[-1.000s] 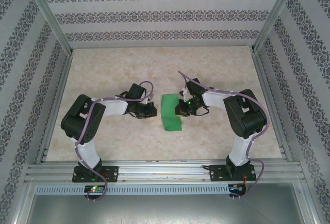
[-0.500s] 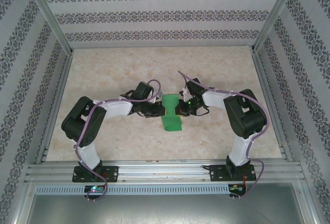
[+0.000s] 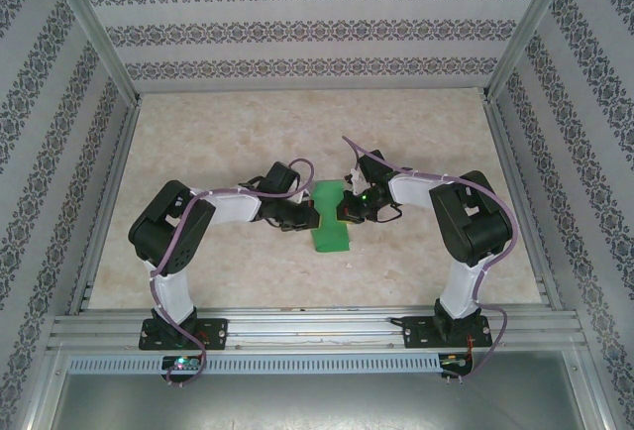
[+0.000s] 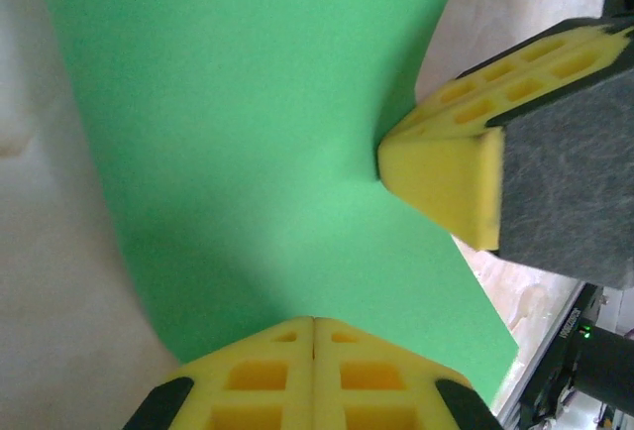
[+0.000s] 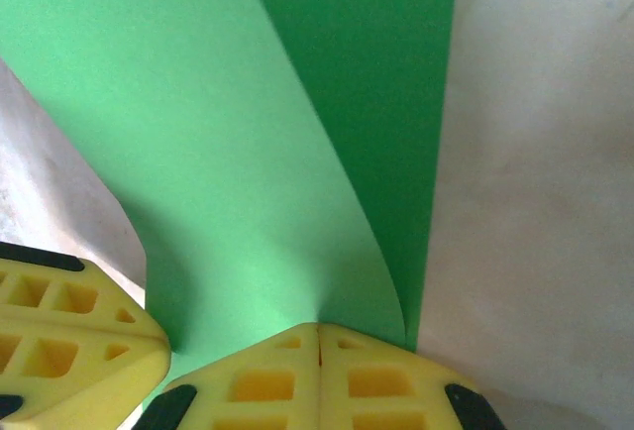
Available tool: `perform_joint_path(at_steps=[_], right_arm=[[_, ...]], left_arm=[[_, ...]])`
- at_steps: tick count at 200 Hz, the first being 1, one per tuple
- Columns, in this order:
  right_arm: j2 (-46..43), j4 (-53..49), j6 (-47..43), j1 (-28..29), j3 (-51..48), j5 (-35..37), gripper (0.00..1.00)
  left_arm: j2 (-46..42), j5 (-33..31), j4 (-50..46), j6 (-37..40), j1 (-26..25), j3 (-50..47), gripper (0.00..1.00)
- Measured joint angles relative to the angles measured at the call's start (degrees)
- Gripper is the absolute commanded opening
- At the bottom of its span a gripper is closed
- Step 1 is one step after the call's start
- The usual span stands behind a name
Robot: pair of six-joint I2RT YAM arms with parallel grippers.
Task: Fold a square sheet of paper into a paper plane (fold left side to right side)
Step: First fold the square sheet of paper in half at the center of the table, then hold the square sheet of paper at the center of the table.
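The square sheet of paper (image 3: 328, 224) is bright green and lies folded over on itself at the table's middle, between the two arms. In the right wrist view its upper layer (image 5: 218, 153) curves loosely above a darker lower layer (image 5: 396, 93). My left gripper (image 3: 305, 218) is shut, its joined yellow tips (image 4: 315, 323) resting on the sheet's (image 4: 258, 133) left part. My right gripper (image 3: 344, 214) is shut too, its tips (image 5: 319, 329) pressed against the sheet's right edge, where the paper puckers. Neither has paper between its fingers. The paper plane is not formed.
The beige marbled table (image 3: 198, 143) has patterned walls on three sides and metal rails along its edges. The left gripper's finger (image 5: 59, 336) reaches into the right wrist view, and the right gripper's finger (image 4: 446, 177) into the left wrist view. The two tips stand close together.
The left arm has swung right, bringing its gripper from beside the sheet onto it. The green shape looks narrower from above. The right arm has held still.
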Motion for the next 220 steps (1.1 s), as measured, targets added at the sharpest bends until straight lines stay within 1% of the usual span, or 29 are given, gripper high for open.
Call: perform_joint_path(at_steps=[30, 68, 111, 141, 158, 186, 220], right_arm=[[0.07, -0.09, 0.00, 0.00, 0.09, -0.02, 0.00], [0.09, -0.20, 0.00, 0.00, 0.15, -0.02, 0.00], [0.17, -0.15, 0.00, 0.00, 0.15, -0.33, 0.00], [0.17, -0.13, 0.00, 0.00, 0.15, -0.42, 0.00], [0.17, -0.13, 0.00, 0.00, 0.15, -0.42, 0.00], [0.17, -0.11, 0.00, 0.00, 0.15, -0.42, 0.00], [0.17, -0.02, 0.00, 0.00, 0.15, -0.44, 0.00]], left_arm=[[0.00, 0.04, -1.05, 0.44, -0.02, -1.57, 0.03], [-0.46, 0.37, 0.22, 1.27, -0.04, -2.91, 0.03], [-4.09, 0.09, 0.55, 1.66, -0.04, -7.34, 0.03], [-6.84, -0.59, -2.14, 1.44, -0.04, -8.72, 0.03], [-7.41, -1.09, -2.99, 1.42, -0.02, -7.48, 0.03], [-6.91, -1.29, -2.95, 1.27, -0.02, -2.82, 0.03], [-1.90, -1.07, -1.38, 1.01, -0.20, 2.73, 0.03]])
